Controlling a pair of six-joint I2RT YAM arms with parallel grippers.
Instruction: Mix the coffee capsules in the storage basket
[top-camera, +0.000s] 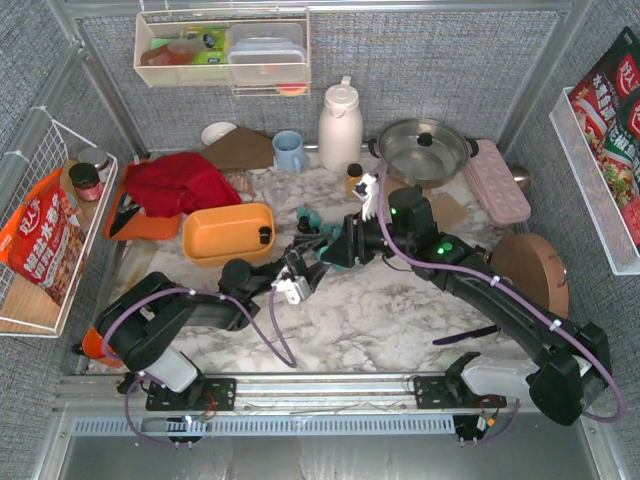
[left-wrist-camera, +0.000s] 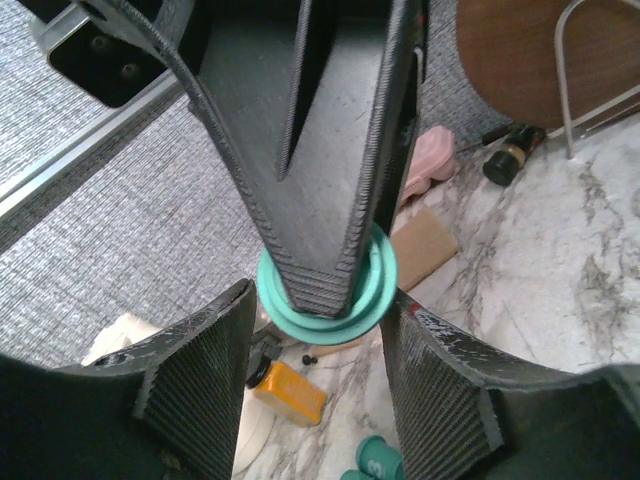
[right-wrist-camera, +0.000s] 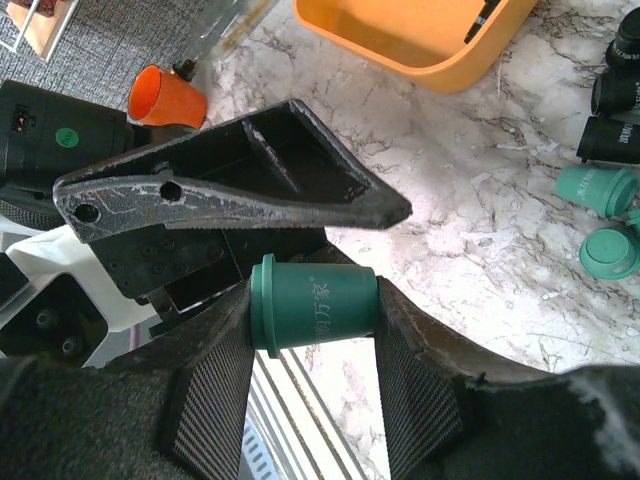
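Observation:
My right gripper (top-camera: 335, 248) (right-wrist-camera: 313, 330) is shut on a teal-green coffee capsule (right-wrist-camera: 313, 305), held sideways above the marble table. My left gripper (top-camera: 300, 272) (left-wrist-camera: 318, 335) is open and faces it, its fingers (left-wrist-camera: 195, 390) on either side of the capsule's rim (left-wrist-camera: 372, 300) without touching. The orange storage basket (top-camera: 228, 232) (right-wrist-camera: 410, 40) sits to the left, with one black capsule (top-camera: 265, 236) inside. Loose teal capsules (right-wrist-camera: 597, 190) and black capsules (right-wrist-camera: 612, 140) lie on the table to the right of the basket.
An amber bottle (top-camera: 354, 178) stands behind the grippers. A white thermos (top-camera: 340, 125), blue mug (top-camera: 289, 150), steel pot (top-camera: 423, 150) and pink tray (top-camera: 497, 180) line the back. A red cloth (top-camera: 180, 182) lies left, a round wooden board (top-camera: 530, 270) right, an orange cup (right-wrist-camera: 167, 95) near the left base.

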